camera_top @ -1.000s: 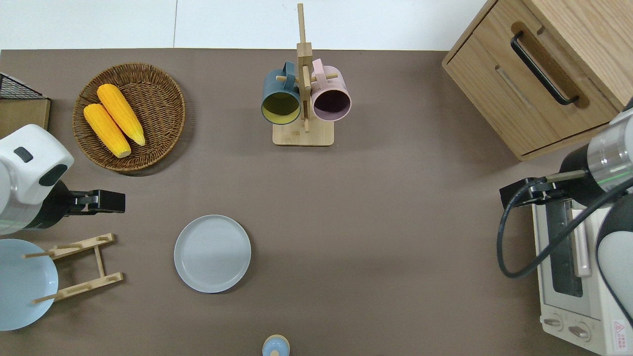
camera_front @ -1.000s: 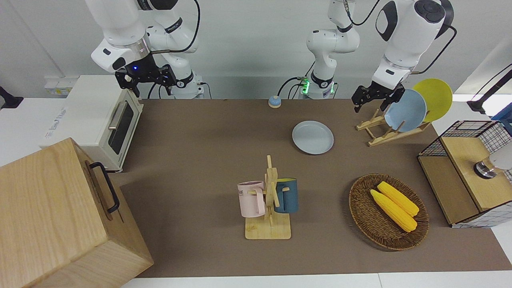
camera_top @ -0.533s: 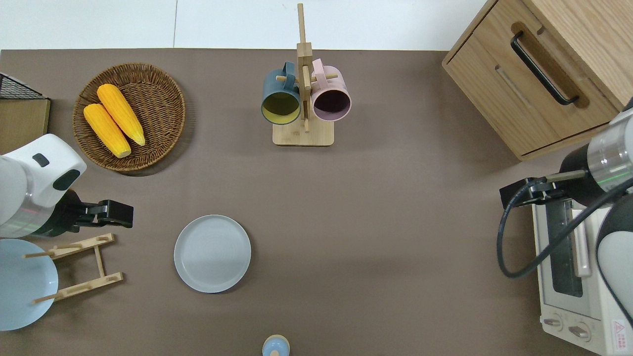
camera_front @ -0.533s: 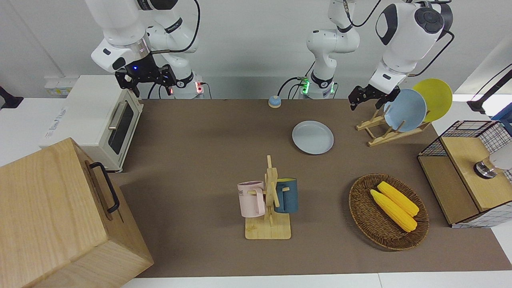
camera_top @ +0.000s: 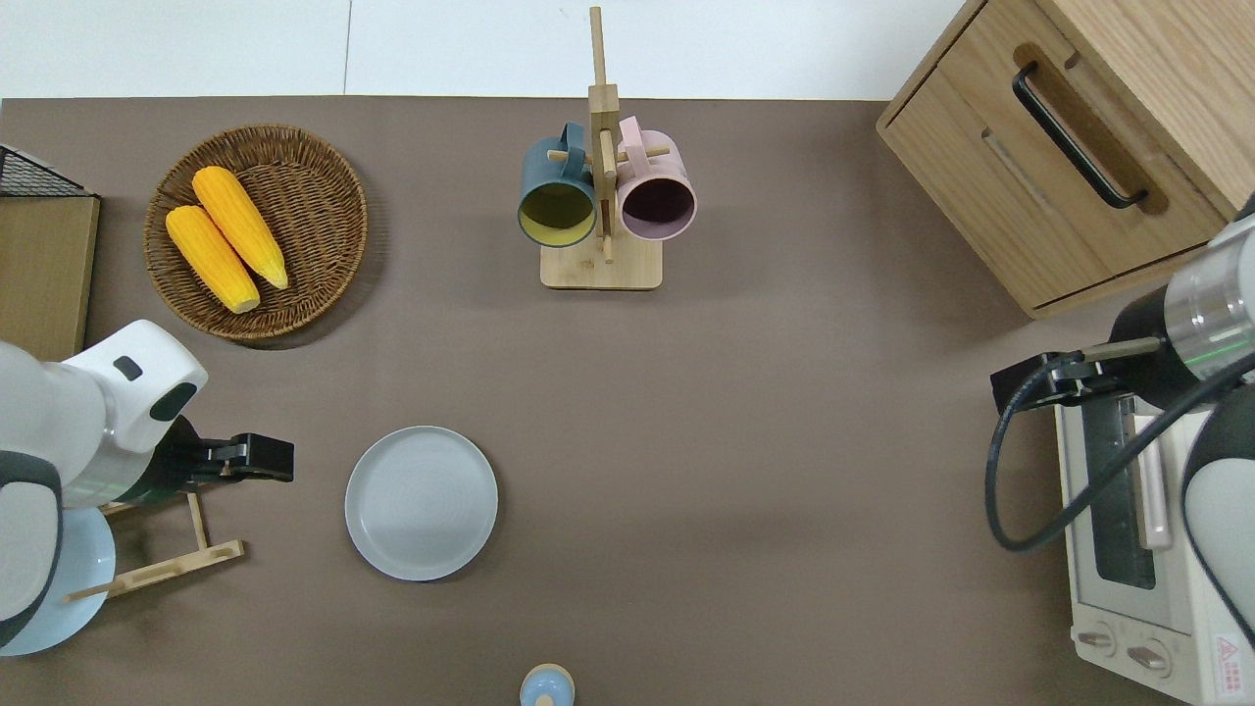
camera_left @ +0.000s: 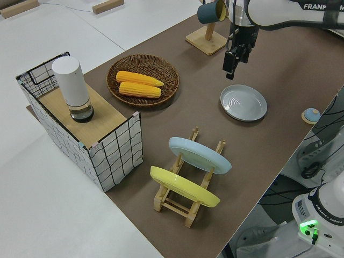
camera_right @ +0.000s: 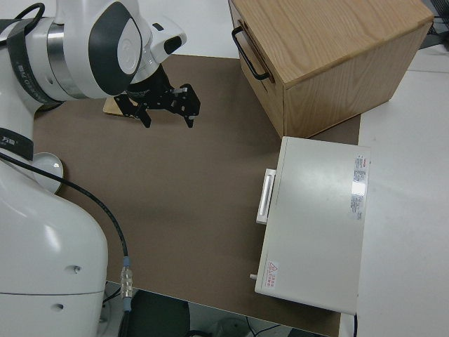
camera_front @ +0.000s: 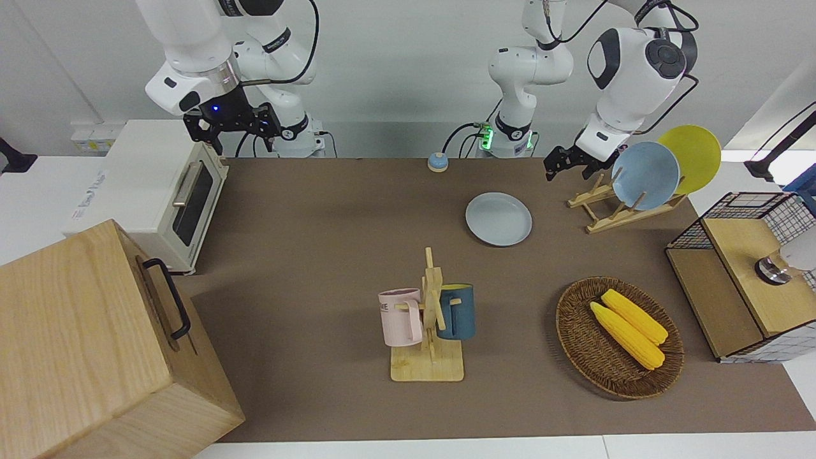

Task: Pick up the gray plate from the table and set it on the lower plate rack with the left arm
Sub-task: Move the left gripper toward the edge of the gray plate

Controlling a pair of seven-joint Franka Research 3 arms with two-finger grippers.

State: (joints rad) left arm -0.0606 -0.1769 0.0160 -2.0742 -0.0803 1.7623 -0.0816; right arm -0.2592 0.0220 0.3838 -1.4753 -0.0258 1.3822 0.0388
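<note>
Across the table (camera_top: 784,392), brown mat throughout. From the left arm (camera_top: 108,412), a reach over the mat toward the gray plate (camera_top: 421,502); right arm parked, fingers spread.

Beside the gray plate, toward the left arm's end: the lower plate rack (camera_top: 167,567), with a sky-blue plate (camera_front: 645,175) and a yellow plate (camera_front: 692,156) leaning in the slots away from the gray plate, and bare pegs on the end facing it.

Flat on the mat, rim up, touched by nothing: the gray plate itself. Round, so no long axis to line up with.

Over bare mat between rack and gray plate: the left gripper (camera_top: 279,458), fingers apart, nothing between them. From there, gray plate toward the right arm's end and slightly nearer to the robots. Probably a short sideways shift and a descent onto the rim. Plainly the closer arm.

Hidden in the overhead view: the rack's farther rail under the wrist, and most of the sky-blue plate.
</note>
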